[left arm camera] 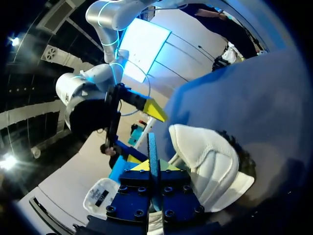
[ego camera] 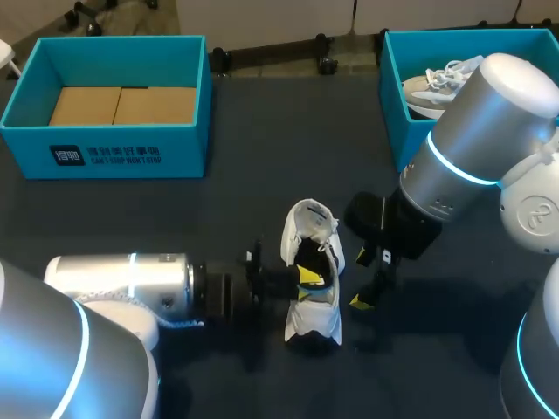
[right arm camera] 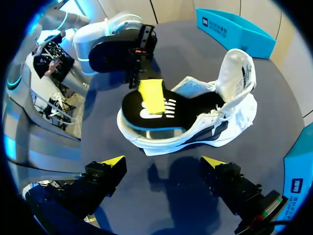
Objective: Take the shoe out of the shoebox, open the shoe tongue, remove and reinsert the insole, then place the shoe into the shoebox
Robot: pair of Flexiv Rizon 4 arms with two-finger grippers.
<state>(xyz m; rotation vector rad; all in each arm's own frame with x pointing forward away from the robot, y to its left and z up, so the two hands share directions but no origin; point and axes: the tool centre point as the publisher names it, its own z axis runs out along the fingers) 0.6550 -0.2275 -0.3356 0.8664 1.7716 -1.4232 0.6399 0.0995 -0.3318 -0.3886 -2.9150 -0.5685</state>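
- The white shoe (ego camera: 319,319) rests on the dark tabletop (ego camera: 244,131), in the near middle and outside both boxes. Its toe points toward the far edge.
- Its tongue (right arm camera: 237,73) is folded up and back, away from the opening, with the laces loose beside it.
- The black insole (right arm camera: 151,115) sticks partly out of the opening. Its white-printed end is clear of the shoe and its other end is still inside.
- My left hand (ego camera: 306,279) comes in from the left and is at the shoe's opening, closed on the insole. One yellow fingertip lies flat on top of the insole. In the left wrist view the insole's thin blue edge runs between the two fingers.
- My right hand (ego camera: 371,279) hangs just right of the shoe, apart from it. Its fingers are spread wide with only bare tabletop between them, and the shoe lies ahead of them.
- A teal shoebox (ego camera: 105,148) stands at the far left, well apart from the shoe, with brown cardboard (ego camera: 122,105) lying flat in its bottom.
- A second teal box (ego camera: 397,96) stands at the far right, partly hidden behind my right arm. Another pale shoe (ego camera: 437,87) lies inside it.
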